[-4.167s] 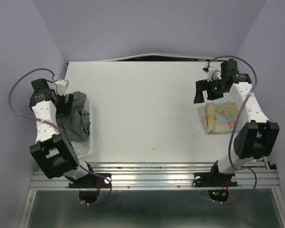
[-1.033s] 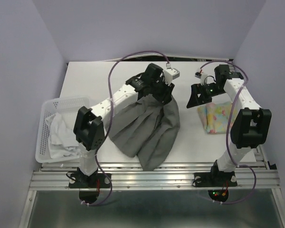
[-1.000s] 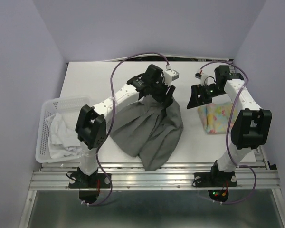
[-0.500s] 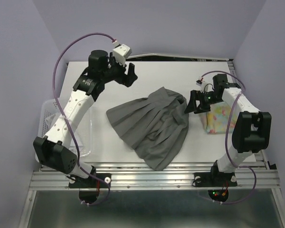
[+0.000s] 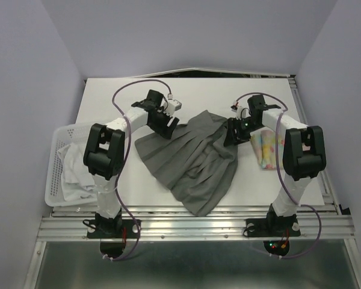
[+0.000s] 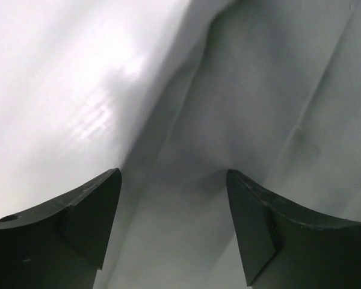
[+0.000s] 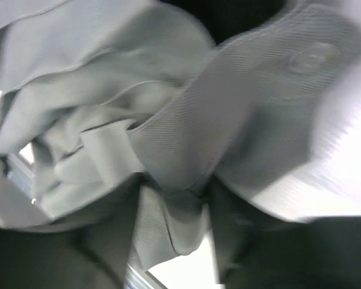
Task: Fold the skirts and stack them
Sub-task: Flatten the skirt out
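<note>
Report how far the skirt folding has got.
Done: the pastel floral cloth skirt lies folded on the right. In hand: the grey pleated cloth skirt lies spread out, right tool closing on its waistband, left tool open over its edge. Left: folding it, then the white cloth skirt in the white slatted plastic basket, and stacking.

grey skirt [image 5: 195, 162]: woven cloth, matt, pressed into soft pleats
waistband [image 7: 240, 114]: finely ribbed weave, carrying a smooth, slightly shiny button [image 7: 313, 58]
floral skirt [image 5: 269, 149]: printed cloth, matt
white skirt [image 5: 72, 171]: plain cloth, crumpled, matt
basket [image 5: 50, 174]: white slatted plastic, slight gloss
table [image 5: 192, 90]: white, smooth, faint sheen
left gripper [image 6: 171, 180]: fingers [image 6: 87, 223] black, matt, hard plastic look
rail [image 5: 192, 218]: ribbed bare metal, along the bottom of the top view
</note>
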Available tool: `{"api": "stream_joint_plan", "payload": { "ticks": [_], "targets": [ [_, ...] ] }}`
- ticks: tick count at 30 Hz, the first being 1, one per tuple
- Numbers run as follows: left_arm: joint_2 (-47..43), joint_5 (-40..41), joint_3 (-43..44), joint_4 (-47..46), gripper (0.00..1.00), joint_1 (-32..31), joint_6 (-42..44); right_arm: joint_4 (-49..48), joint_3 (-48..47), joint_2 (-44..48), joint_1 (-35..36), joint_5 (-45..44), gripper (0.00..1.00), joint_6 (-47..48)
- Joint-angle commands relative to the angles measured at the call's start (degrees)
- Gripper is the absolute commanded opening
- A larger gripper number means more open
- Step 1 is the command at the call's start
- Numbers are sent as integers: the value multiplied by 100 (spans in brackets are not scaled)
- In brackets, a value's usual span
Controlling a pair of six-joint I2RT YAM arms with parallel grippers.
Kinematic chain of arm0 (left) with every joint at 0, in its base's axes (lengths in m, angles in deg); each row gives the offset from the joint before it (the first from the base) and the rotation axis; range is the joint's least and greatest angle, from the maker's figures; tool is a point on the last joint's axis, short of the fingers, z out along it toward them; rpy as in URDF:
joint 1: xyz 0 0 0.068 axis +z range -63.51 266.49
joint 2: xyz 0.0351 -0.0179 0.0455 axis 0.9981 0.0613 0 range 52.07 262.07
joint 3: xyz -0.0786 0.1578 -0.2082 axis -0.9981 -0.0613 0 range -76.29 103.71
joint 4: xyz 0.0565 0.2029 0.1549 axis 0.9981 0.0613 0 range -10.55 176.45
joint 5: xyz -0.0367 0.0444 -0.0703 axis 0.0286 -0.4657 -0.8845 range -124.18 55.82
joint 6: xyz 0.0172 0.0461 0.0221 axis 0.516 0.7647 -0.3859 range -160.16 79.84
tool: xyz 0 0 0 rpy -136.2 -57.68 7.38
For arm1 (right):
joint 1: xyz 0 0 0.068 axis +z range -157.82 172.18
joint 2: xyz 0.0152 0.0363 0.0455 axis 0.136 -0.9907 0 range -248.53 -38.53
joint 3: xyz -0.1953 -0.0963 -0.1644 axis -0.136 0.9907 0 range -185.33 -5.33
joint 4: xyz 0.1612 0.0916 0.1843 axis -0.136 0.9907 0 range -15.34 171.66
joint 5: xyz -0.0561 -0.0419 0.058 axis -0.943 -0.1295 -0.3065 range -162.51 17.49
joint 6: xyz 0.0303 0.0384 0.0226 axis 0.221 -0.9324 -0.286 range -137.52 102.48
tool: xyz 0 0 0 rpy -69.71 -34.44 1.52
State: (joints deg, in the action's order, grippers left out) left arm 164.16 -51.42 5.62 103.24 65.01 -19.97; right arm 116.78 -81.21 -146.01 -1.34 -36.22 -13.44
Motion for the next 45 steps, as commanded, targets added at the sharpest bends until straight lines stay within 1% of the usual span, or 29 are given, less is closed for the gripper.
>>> {"api": "stream_joint_plan", "payload": {
  "ticks": [1, 2, 3, 4, 5, 7, 8, 9, 10, 11, 12, 14, 15, 17, 18, 19, 20, 21, 24, 25, 27, 28, 32, 33, 36, 40, 45],
  "targets": [
    [243, 588, 720, 72, 77, 3, 372, -293, 126, 263, -42, -650, 44, -65],
    [443, 738, 765, 160, 70, 12, 529, -276, 108, 341, -42, -772, 42, -39],
    [523, 791, 843, 448, 53, 3, 617, -241, 65, 377, -42, -825, 39, 5],
    [559, 827, 809, 608, 45, 3, 810, -197, 21, 403, -42, -930, 38, 40],
    [524, 870, 583, 827, 32, 3, 907, -109, -23, 456, -42, -948, 34, 119],
    [314, 932, 179, 925, 21, 3, 1074, -82, -94, 509, -42, -1080, 28, 172],
    [-9, 985, -311, 943, 15, 12, 1223, -73, -111, 526, -42, -1220, 22, 207],
    [-186, 1011, -542, 943, 6, 20, 1268, -30, -120, 535, -42, -1273, 19, 286],
    [-353, 1029, -771, 952, 3, 47, 1312, -3, -146, 535, -42, -1317, 16, 339],
    [-642, 1055, -1138, 969, 0, 64, 1330, 23, -147, 544, -42, -1353, 9, 383],
    [-775, 1064, -1281, 1057, 0, 82, 1356, 102, -138, 561, -42, -1353, 6, 488],
    [-1030, 1047, -1510, 1162, 0, 134, 1409, 190, -77, 597, -42, -1248, 3, 620],
    [-1301, 1012, -1581, 1311, 0, 135, 1427, 260, -33, 675, -42, -1221, 1, 734],
    [-1688, 985, -1468, 1400, 0, 143, 1366, 278, 81, 772, -42, -1108, 1, 814],
    [-1830, 681, -1128, 1505, 22, 135, 1278, 287, 195, 868, -42, -933, 2, 901],
    [-1831, 678, -872, 1567, 38, 126, 1199, 304, 240, 904, -42, -931, 3, 945],
    [-1875, 556, -626, 1585, 54, 109, 1094, 313, 283, 930, -42, -714, 5, 955],
    [-1867, 346, -75, 1576, 69, 21, 988, 340, 327, 939, -42, -616, 9, 946],
    [-1692, 133, 805, 1340, 70, -330, 453, 375, 302, 878, -42, -229, 13, 876],
    [-1647, 124, 940, 1252, 70, -679, 312, 375, 275, 852, -42, -167, 13, 815],
    [-1463, 308, 1168, 954, 70, -1067, -84, 375, 249, 729, -42, -35, 13, 727],
    [-1384, 308, 1222, 882, 71, -1409, -163, 375, 231, 685, -42, -9, 12, 709],
    [-769, 502, 1617, 732, 71, -1929, -436, 287, 205, 588, -42, 80, 11, 595],
    [-524, 563, 1809, 758, 71, -1983, -506, 278, 187, 571, -42, 88, 11, 568],
    [-215, 598, 2004, 732, 71, -2150, -603, 278, 170, 553, -42, 71, 11, 533],
    [14, 774, 2057, 627, 72, -2352, -691, 261, 152, 518, -42, 97, 11, 498],
    [427, 1046, 2110, 496, 73, -2458, -779, 269, 135, 447, -42, 115, 11, 480]
  ]
}}
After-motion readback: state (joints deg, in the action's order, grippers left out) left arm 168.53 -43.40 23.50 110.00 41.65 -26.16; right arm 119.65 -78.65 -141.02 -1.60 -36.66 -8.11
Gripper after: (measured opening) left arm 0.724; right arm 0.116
